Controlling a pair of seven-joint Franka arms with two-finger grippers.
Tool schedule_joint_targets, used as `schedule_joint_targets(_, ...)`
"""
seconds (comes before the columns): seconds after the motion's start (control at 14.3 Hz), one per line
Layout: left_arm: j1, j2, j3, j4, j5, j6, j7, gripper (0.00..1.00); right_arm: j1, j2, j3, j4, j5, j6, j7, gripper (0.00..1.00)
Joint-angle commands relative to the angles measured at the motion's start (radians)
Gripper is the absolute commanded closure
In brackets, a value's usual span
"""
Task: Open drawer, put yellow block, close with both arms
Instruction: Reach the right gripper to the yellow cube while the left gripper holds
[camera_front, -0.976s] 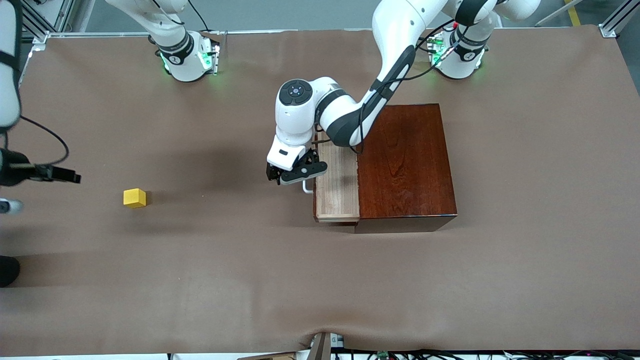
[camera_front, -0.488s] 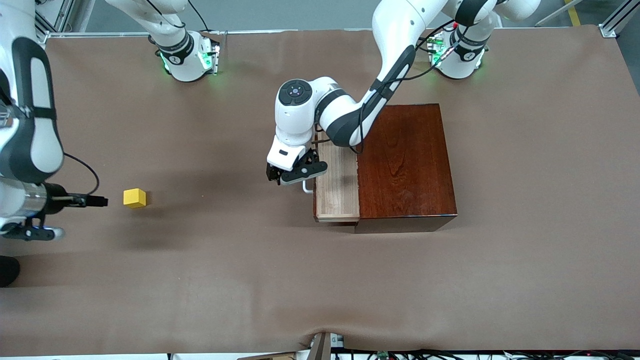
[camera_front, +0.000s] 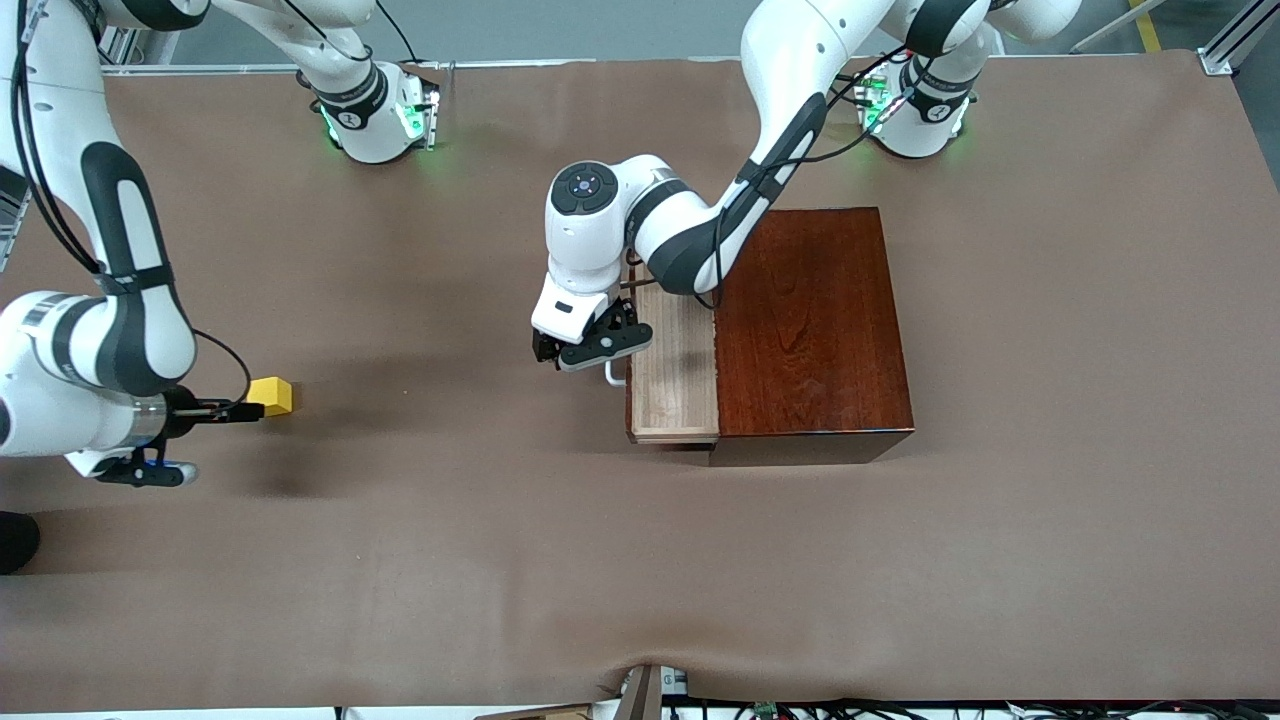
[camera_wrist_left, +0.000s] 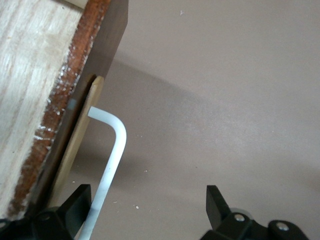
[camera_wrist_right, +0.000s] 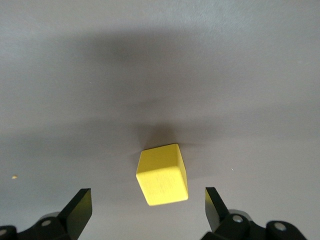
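yellow block (camera_wrist_right: 162, 174): small bright cube, tilted | right end effector (camera_wrist_right: 145, 210): released, above block | left end effector (camera_wrist_left: 145, 210): released at drawer (camera_front: 672, 365)

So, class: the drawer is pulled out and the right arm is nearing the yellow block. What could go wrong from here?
1. The right gripper is open over the yellow block, which sits skewed below its fingertips; closing askew could twist or nudge it rather than seat it.
2. The left gripper is open with the white handle against one finger; a move could snag it and shift the drawer.
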Motion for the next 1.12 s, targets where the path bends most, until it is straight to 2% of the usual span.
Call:
schedule_joint_targets(0.0, -0.027, 0.038, -0.017, 0.014, -0.042, -0.015, -0.081, 0.0, 0.0, -0.035, 0.009, -0.095, 0.0, 0.069, -0.027, 0.0)
schedule_joint_targets(0.28, -0.027, 0.038, -0.02, 0.023, -0.042, -0.053, -0.019, 0.0, -0.035, -0.036, 0.009, -0.189, -0.002, 0.218, -0.156, 0.0)
schedule_joint_targets(0.84, -0.027, 0.036, -0.02, 0.065, -0.042, -0.158, 0.078, 0.0, -0.046, -0.044, 0.011, -0.234, 0.007, 0.217, -0.181, 0.02)
schedule_joint_targets(0.91, -0.026, 0.036, -0.02, 0.066, -0.042, -0.161, 0.087, 0.0, -0.045, -0.044, 0.011, -0.237, 0.007, 0.218, -0.181, 0.12)
schedule_joint_targets(0.98, -0.026, 0.033, -0.02, 0.066, -0.042, -0.162, 0.104, 0.0, -0.045, -0.044, 0.011, -0.237, 0.007, 0.218, -0.181, 0.26)
schedule_joint_targets(1.05, -0.026, 0.033, -0.018, 0.066, -0.042, -0.163, 0.113, 0.0, -0.048, -0.044, 0.011, -0.237, 0.007, 0.217, -0.181, 0.49)
